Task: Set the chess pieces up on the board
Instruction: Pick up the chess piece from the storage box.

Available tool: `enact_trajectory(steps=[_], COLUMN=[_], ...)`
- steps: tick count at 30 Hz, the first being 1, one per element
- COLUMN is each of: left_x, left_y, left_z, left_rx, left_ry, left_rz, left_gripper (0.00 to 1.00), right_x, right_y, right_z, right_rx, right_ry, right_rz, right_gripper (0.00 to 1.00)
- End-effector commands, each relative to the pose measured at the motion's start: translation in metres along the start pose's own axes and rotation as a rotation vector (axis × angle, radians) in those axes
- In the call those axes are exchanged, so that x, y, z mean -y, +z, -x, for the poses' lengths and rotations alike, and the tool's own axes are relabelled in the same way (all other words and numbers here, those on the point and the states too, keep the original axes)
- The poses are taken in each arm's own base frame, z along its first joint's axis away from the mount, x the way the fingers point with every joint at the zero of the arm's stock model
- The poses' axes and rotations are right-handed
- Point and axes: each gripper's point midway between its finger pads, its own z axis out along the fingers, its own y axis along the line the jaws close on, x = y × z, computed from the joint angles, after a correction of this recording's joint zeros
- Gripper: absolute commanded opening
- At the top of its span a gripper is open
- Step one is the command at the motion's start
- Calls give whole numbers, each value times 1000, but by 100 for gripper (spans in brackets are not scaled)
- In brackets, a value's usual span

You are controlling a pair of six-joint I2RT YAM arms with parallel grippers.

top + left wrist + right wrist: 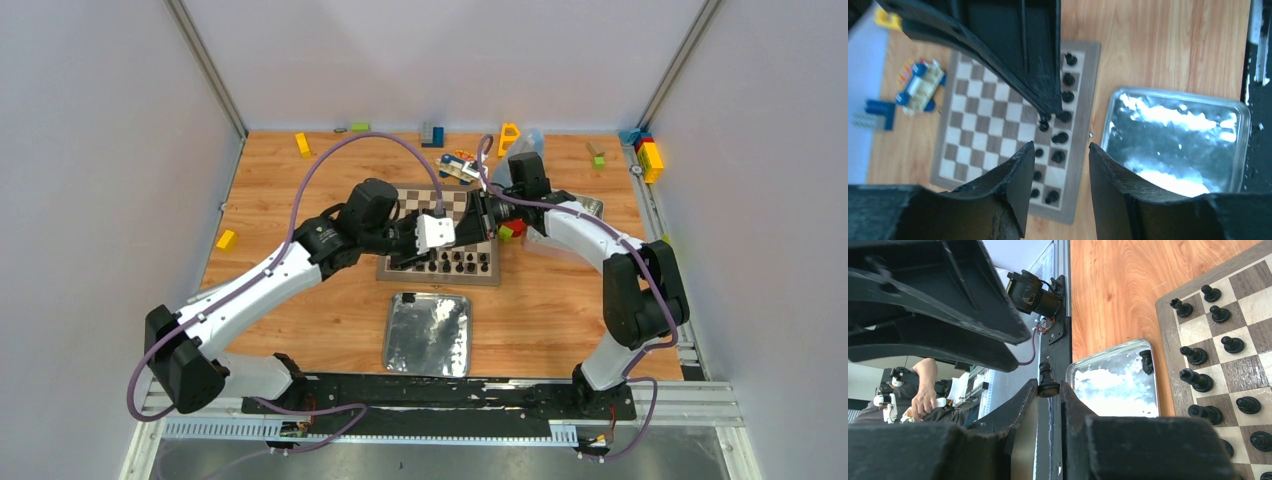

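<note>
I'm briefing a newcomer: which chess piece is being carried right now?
Find the checked wooden board mid-table, then the right gripper at its right edge. Clamped between its fingers is a small black piece; its neighbours stand on squares, while this one is lifted clear.

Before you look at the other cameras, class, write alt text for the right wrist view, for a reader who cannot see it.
The right gripper pinches a black chess piece upright between its fingertips. Beyond it a silver tray lies on the wooden table, and at right is the chessboard, with black pieces standing in its edge rows.
</note>
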Motion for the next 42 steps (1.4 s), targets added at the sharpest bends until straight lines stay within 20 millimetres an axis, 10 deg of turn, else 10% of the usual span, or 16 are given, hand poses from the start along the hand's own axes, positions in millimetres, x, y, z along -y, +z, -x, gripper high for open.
enact_trajectory(steps=[1, 42], left_x=[-13, -16], left_y=[-8, 16], left_z=[42, 27], left_rx=[209, 226], left_ry=[149, 220], left_rz=[24, 17], left_gripper=[53, 34], right_x=[-25, -35], right_y=[-6, -7], right_z=[7, 8], right_rx=[11, 0], right_ry=[-133, -124], right_rz=[63, 111], right_gripper=[1, 1])
